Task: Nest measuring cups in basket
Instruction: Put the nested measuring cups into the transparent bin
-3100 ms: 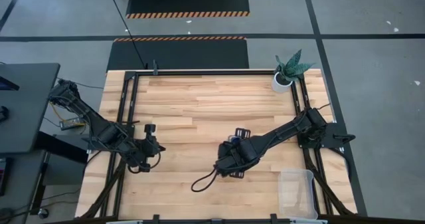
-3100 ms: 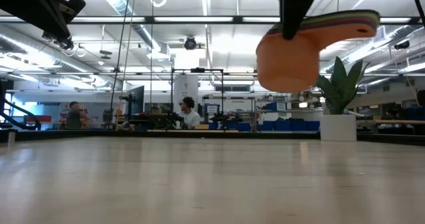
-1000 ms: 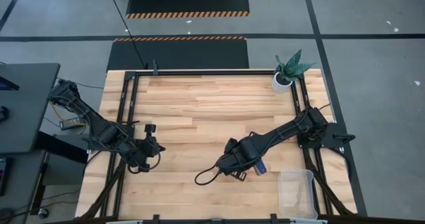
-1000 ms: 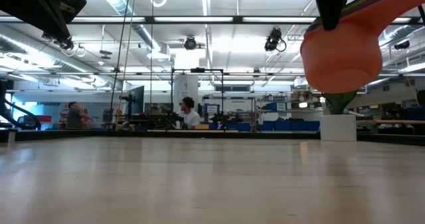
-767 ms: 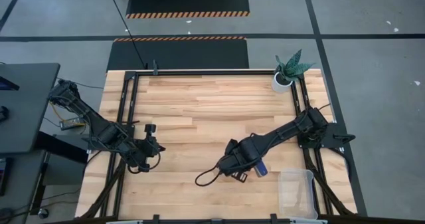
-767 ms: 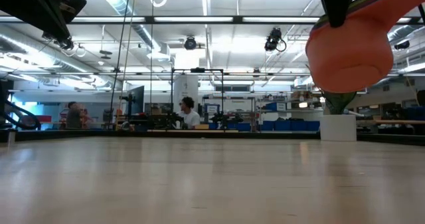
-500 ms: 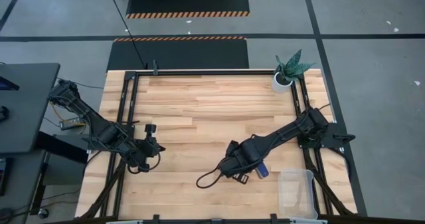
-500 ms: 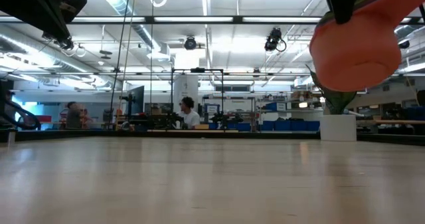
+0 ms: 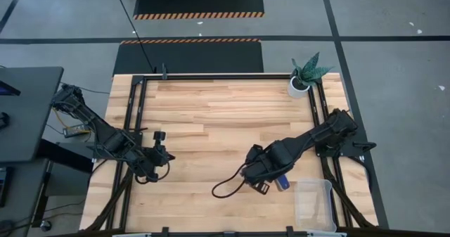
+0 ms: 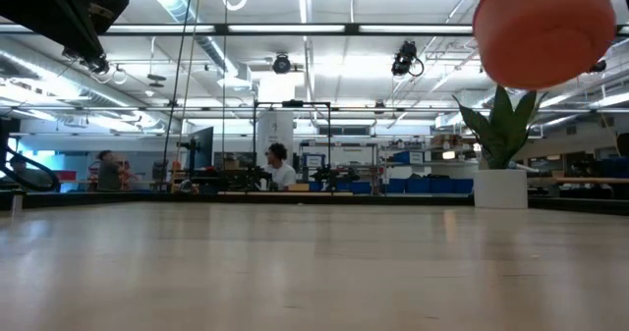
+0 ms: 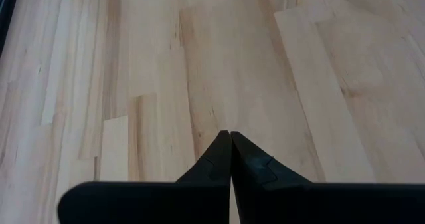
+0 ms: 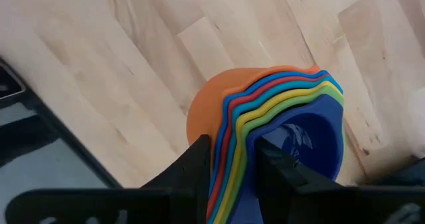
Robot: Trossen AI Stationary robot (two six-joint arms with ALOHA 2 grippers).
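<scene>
A: Where is the stack?

B: Right gripper (image 12: 229, 164) pinches the nested measuring cups (image 12: 279, 127) by their rims, held above the table (image 9: 211, 117), just beside the basket (image 9: 314, 202) at the near right corner.

A: And room to move?

B: Bare wood across the middle. Left gripper (image 11: 230, 139), fingers pressed together, hangs near the left edge; plant pot (image 9: 299, 86) stands at the far right corner.

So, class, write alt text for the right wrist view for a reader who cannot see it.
The right gripper holds a nested stack of measuring cups by its rims, one dark finger outside the stack and one inside. The orange cup is outermost, then blue, red, yellow and green rims, with a dark blue cup innermost. Below lies the wooden table.
</scene>
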